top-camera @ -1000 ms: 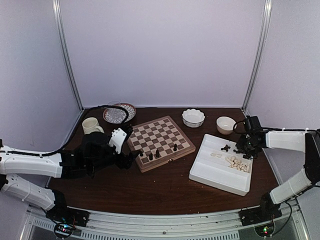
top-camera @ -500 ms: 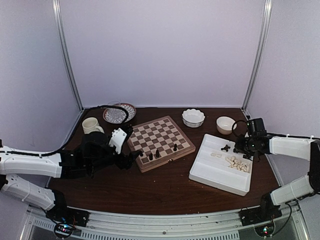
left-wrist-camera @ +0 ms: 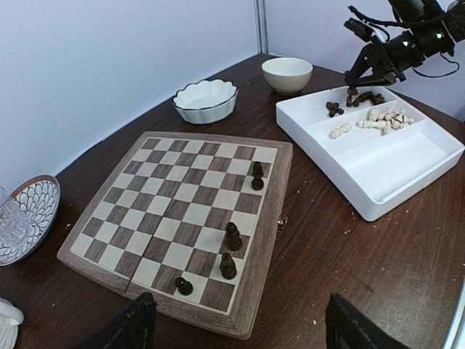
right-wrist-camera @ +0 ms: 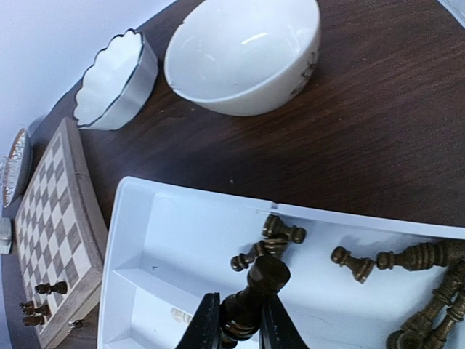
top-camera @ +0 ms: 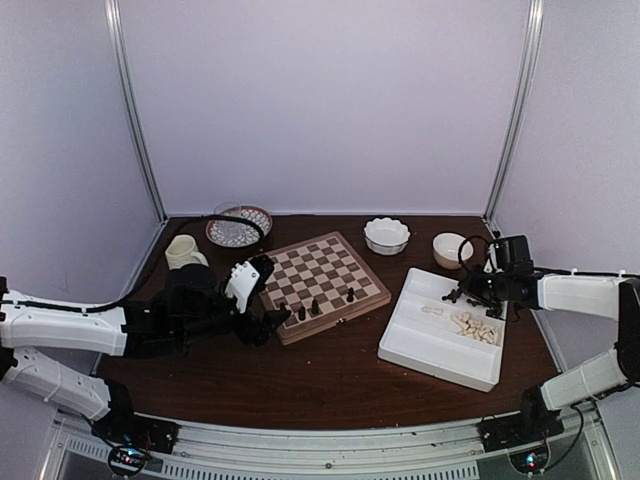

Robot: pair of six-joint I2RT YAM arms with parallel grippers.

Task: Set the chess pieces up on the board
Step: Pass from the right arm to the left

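Checking progress, I judged the setup barely begun. My square wooden chessboard of cream and brown checks with a light border [top-camera: 325, 262] lay flat on the dark wooden table [top-camera: 330, 385], and nearly every square was bare. The white rectangular divided plastic tray [top-camera: 440, 345] sat to the board's right, apart from it, holding most of the stock.

My left gripper [left-wrist-camera: 236, 331] hung spread wide and empty at the board's near edge. My right gripper [right-wrist-camera: 240, 323] was over the tray's far compartment, clenched on one dark brown turned wooden chess piece [right-wrist-camera: 254, 287], its knob top poking out above the fingers.

Four dark wooden pieces [left-wrist-camera: 232, 237] were on the board along one side, three upright and one tipped over, spaced unevenly. Left to do: loose dark pieces [right-wrist-camera: 283, 231] lay on their sides in the tray, and pale cream pieces [left-wrist-camera: 385, 120] were heaped in the next compartment. No cream piece was on the board. The pieces looked tiny, glossy and narrow-based, so I judged them easy to tip.
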